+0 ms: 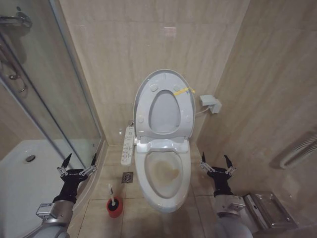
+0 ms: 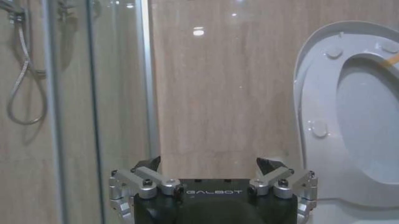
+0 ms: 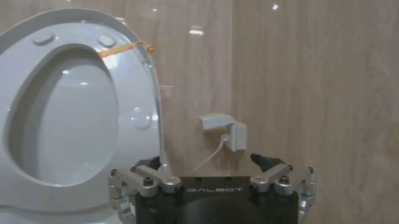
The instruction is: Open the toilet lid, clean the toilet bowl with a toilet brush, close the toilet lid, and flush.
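With both the left pincer and right pincer spread wide and empty, the upright glossy white plastic toilet lid looks barely propped; a stray nudge could drop it; the small white-handled toilet brush could tip its red cup.

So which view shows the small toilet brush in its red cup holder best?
The head view: the thin white-handled toilet brush stands upright in its round red cup on the floor, left of the white ceramic toilet bowl. Both wrist views face the wall and raised lid instead.

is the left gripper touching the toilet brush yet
Apart. The head view shows the left gripper open in the air by the shower glass, with bare floor between it and the toilet brush in its red holder.
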Motion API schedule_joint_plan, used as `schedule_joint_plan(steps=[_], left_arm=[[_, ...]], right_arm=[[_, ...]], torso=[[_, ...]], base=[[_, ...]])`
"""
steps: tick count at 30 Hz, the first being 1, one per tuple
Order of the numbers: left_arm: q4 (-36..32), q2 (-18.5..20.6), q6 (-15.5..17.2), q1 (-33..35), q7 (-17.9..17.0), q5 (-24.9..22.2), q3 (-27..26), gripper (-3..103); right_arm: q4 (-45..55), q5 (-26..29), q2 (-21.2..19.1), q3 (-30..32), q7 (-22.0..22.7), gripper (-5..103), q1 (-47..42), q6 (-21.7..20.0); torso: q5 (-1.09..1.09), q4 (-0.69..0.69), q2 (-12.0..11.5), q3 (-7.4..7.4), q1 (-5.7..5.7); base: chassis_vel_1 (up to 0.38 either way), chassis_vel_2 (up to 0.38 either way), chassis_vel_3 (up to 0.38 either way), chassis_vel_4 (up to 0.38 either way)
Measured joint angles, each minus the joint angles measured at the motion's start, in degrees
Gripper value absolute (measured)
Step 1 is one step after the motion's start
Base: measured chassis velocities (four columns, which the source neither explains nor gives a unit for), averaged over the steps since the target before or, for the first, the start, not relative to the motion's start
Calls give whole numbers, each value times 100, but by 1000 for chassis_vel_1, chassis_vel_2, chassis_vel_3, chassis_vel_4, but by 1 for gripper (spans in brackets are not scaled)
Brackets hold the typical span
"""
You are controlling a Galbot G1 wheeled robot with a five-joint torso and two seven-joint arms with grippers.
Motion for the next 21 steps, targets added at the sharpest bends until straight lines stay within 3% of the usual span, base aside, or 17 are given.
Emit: schedule_joint_plan(steps=[21], left_arm=[[0, 0, 0, 0, 0, 0, 0, 100]], right_arm=[[0, 0, 0, 0, 0, 100, 0, 0]], torso=[[0, 2, 0, 0, 0]], base=[[-2, -3, -2, -1]])
